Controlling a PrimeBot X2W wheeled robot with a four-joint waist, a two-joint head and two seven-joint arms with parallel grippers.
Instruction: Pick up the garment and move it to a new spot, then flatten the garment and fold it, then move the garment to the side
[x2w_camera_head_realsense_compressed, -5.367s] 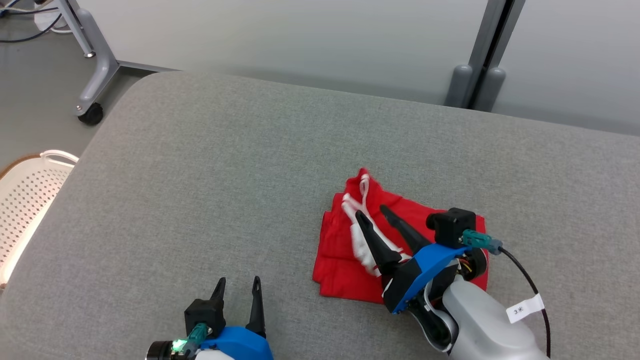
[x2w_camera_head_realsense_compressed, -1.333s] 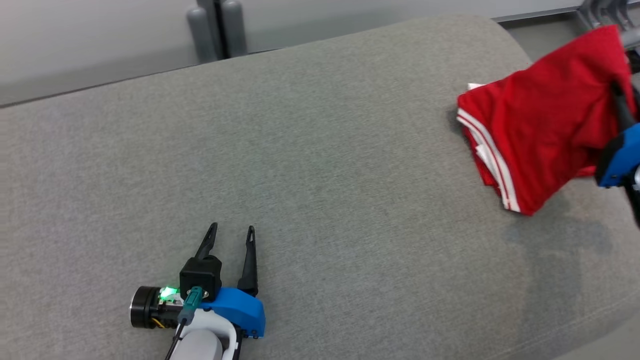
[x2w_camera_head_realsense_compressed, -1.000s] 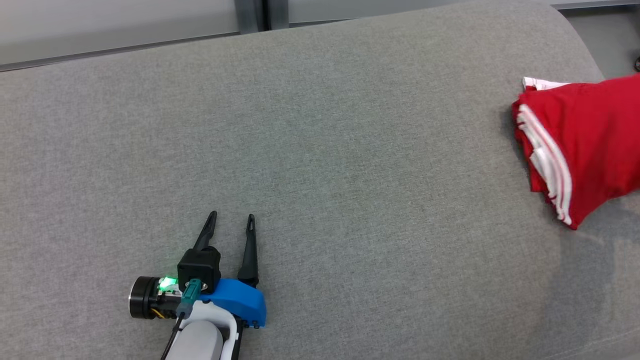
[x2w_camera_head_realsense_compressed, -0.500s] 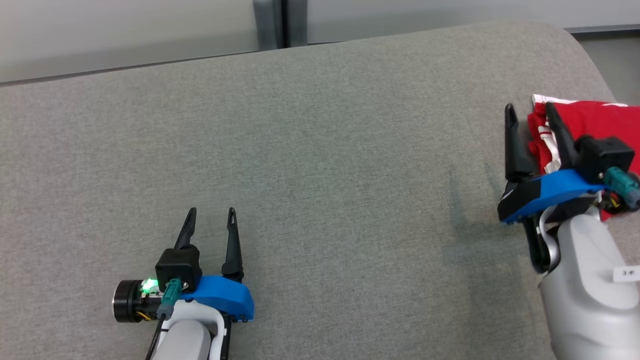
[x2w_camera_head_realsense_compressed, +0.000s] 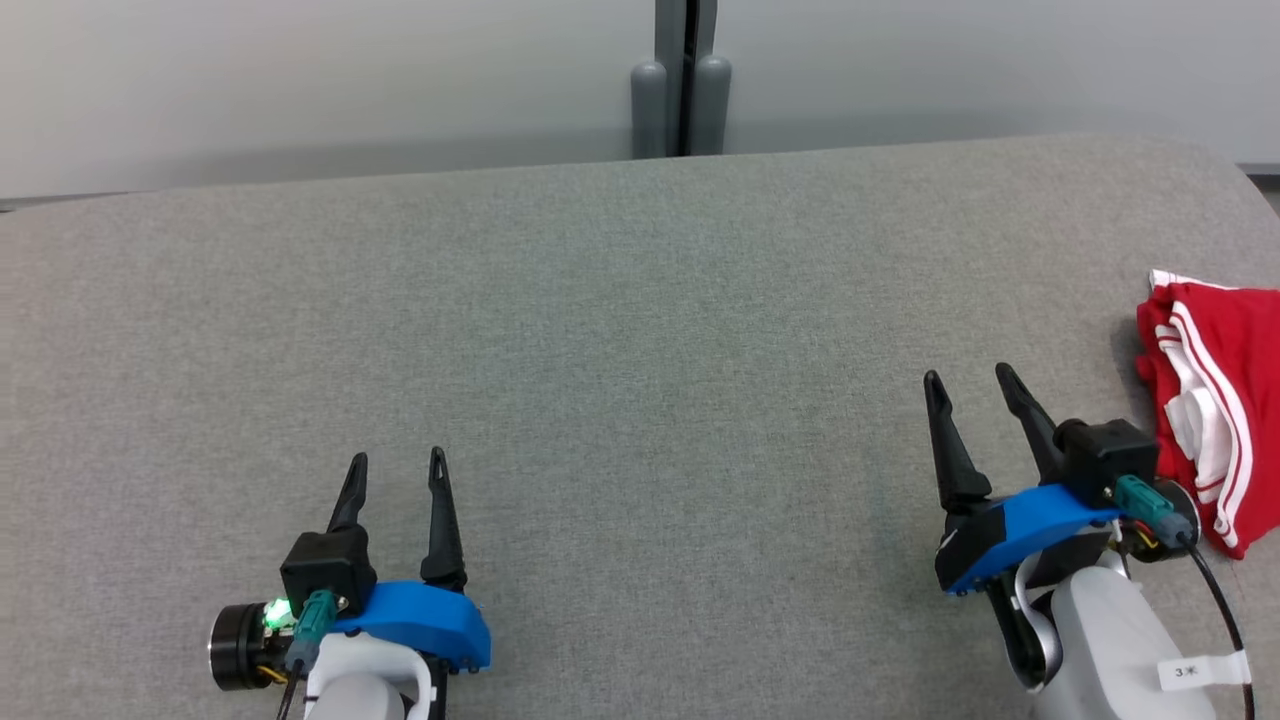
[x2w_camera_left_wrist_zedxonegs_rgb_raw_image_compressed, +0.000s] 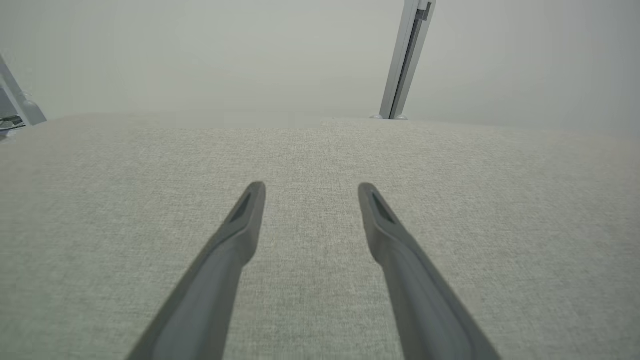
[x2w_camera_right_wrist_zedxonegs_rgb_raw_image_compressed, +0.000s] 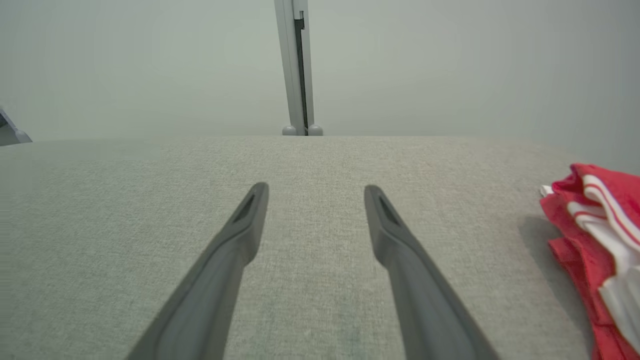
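The garment (x2w_camera_head_realsense_compressed: 1220, 400) is red with white stripes and lies folded at the far right edge of the grey cushioned surface (x2w_camera_head_realsense_compressed: 620, 340). It also appears at the right border of the right wrist view as the garment (x2w_camera_right_wrist_zedxonegs_rgb_raw_image_compressed: 595, 235). My right gripper (x2w_camera_head_realsense_compressed: 968, 376) stands open just left of it, apart from the cloth, with nothing between its fingers (x2w_camera_right_wrist_zedxonegs_rgb_raw_image_compressed: 250, 215). My left gripper (x2w_camera_head_realsense_compressed: 398, 460) is open at the lower left over bare fabric, its fingers (x2w_camera_left_wrist_zedxonegs_rgb_raw_image_compressed: 245, 220) holding nothing.
A pale wall with a grey vertical post (x2w_camera_head_realsense_compressed: 682, 80) runs behind the surface. The surface's rounded right end (x2w_camera_head_realsense_compressed: 1240, 190) is close to the garment. A grey frame part (x2w_camera_left_wrist_zedxonegs_rgb_raw_image_compressed: 15, 105) shows at the far left of the left wrist view.
The right gripper let go of the garment, which now rests at the right edge, and drew back to the left. The camera has swung, shifting the whole picture.
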